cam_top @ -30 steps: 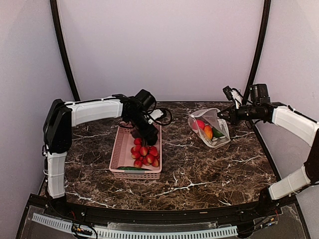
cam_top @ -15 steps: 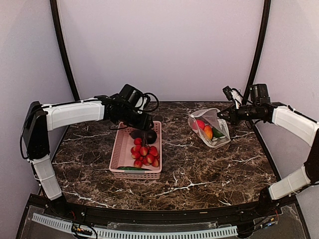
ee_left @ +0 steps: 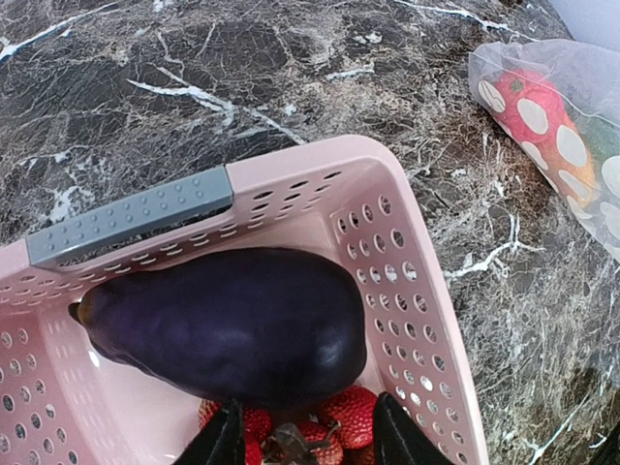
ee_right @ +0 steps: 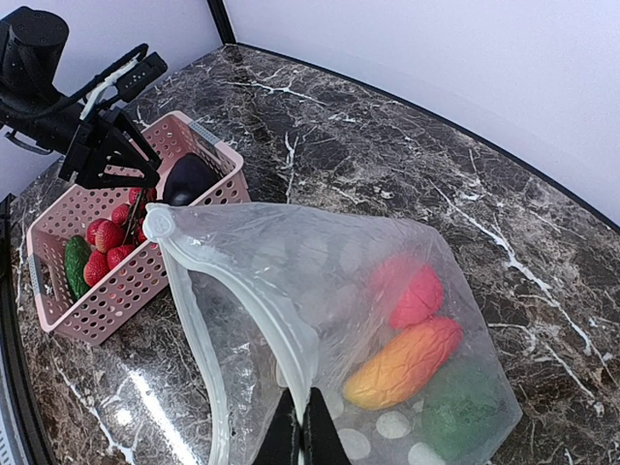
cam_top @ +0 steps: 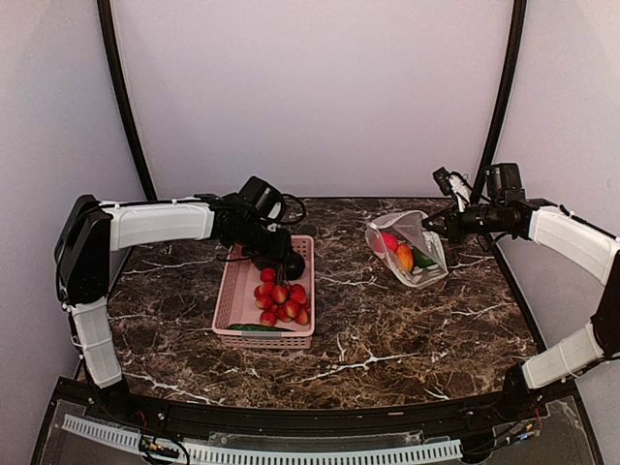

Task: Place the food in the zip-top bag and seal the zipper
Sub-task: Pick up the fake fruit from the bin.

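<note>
We see the right end effector [ee_right: 302, 431] clamped on the rim of the bag [ee_right: 320, 281], near the far right corner of the surface [cam_top: 387, 329], propping its mouth open toward the basket [ee_left: 426, 320]. The left end effector [ee_left: 308, 441], spread apart, hangs beside the eggplant [ee_left: 223, 325] at the basket's far end, apparently poised to grasp the stems of the red fruits.

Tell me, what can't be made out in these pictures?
Left wrist view: the dark purple eggplant hides most of the red round fruits; in the top view they are too small to count.
Right wrist view: the green thing inside the clear dotted plastic bag is blurred by the plastic, so its kind is unclear.
Right wrist view: the right gripper pinching the bag is cut off by the bottom edge.
</note>
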`<state>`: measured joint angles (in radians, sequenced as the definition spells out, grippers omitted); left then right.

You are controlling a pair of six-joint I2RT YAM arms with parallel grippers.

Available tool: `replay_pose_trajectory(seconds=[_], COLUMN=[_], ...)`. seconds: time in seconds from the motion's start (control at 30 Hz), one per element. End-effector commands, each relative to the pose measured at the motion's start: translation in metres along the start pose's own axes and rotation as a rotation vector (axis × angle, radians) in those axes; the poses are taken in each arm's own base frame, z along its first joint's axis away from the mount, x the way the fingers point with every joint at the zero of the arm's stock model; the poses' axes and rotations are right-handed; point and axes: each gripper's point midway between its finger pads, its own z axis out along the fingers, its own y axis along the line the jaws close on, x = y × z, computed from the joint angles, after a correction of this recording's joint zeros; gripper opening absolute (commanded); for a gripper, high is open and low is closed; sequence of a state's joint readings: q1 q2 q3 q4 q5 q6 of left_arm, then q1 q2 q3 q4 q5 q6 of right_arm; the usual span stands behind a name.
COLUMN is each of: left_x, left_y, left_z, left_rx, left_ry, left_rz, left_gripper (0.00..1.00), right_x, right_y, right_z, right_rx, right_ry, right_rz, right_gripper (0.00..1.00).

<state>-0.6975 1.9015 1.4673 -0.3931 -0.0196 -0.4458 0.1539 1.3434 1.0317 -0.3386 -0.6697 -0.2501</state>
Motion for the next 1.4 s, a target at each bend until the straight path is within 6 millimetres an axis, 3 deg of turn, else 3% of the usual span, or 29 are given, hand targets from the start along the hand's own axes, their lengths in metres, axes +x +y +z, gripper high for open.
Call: replay_pose_trajectory(seconds=[0.0, 0.63, 0.9, 1.07, 1.37], left_x=[0.011, 0.033, 0.031, 0.019, -0.021], left_y=[0.005, -0.001, -0.007, -0.013, -0.038], left_z=[0.002, 0.004, 0.005, -0.016, -0.092], left_rx=[-0.011, 0.050, 0.078, 0.096, 0.194], left_ry=[0.042, 0.121, 0.117, 0.081, -0.094], left_rz=[-0.018, 0.044, 0.058, 0.082, 0.165], left_gripper=[0.43, 0.35, 0.20, 0.11, 0.03], right_x=[-0.001, -0.001, -0.003, -0.008, -0.023], right_y=[0.001, 0.002, 0.002, 0.002, 0.006], right_z=[-0.002, -0.003, -0.004, -0.007, -0.013], right_rx=[-0.006, -0.005, -0.003, 0.001, -0.037], right_ry=[-0.010, -0.009, -0.013, -0.009, 0.071], right_rz=[-0.010, -0.010, -0.013, -0.011, 0.055], right_gripper=[0.00, 0.00, 0.00, 0.00, 0.00])
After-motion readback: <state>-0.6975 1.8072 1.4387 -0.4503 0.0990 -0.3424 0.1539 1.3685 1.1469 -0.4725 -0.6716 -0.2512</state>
